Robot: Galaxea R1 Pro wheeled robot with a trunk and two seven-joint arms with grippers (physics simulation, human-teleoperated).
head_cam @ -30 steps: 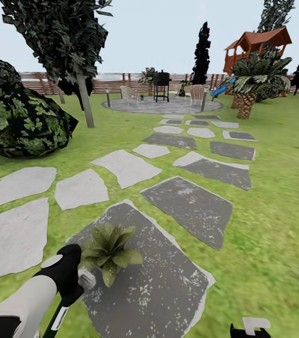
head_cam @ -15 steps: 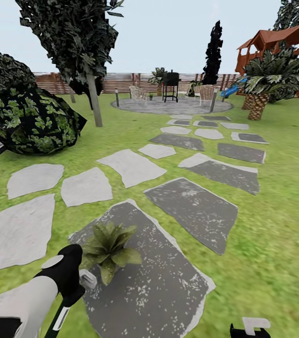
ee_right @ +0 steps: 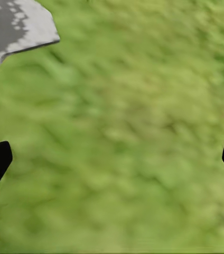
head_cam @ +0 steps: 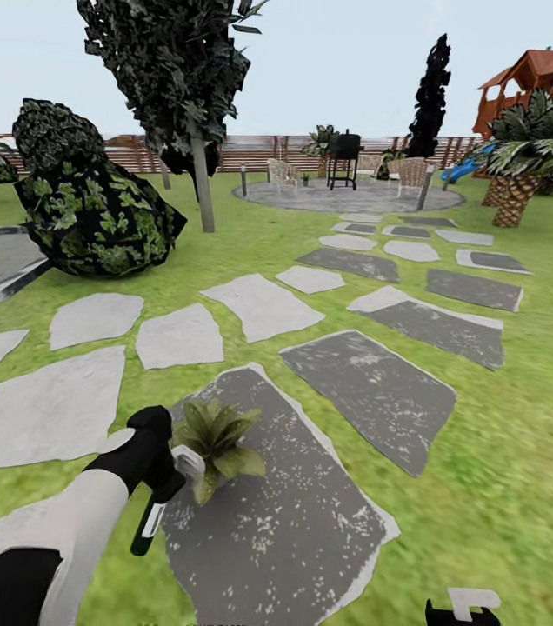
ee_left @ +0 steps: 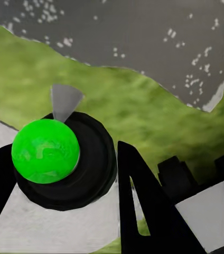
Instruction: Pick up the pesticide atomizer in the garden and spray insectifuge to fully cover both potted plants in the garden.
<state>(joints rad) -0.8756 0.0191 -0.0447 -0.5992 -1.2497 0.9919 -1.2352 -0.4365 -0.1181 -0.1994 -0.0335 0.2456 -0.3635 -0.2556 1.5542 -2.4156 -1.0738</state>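
Atomizer in the left tool, its head just beside the near potted plant.

The pesticide atomizer hangs clamped in the left tool, a slim dark bottle whose long axis runs down and toward the robot while its pale head points at the potted plant, just beside the leaves on the dark stepping slab. The left arm is far the nearer; the right tool, cut off at the head view's lower edge, hangs over lawn with its fingers wide apart and nothing between them. In the left wrist view a green sphere sits on a dark round part between the fingers; what it is I cannot tell. The plant's pot is hidden under its leaves.
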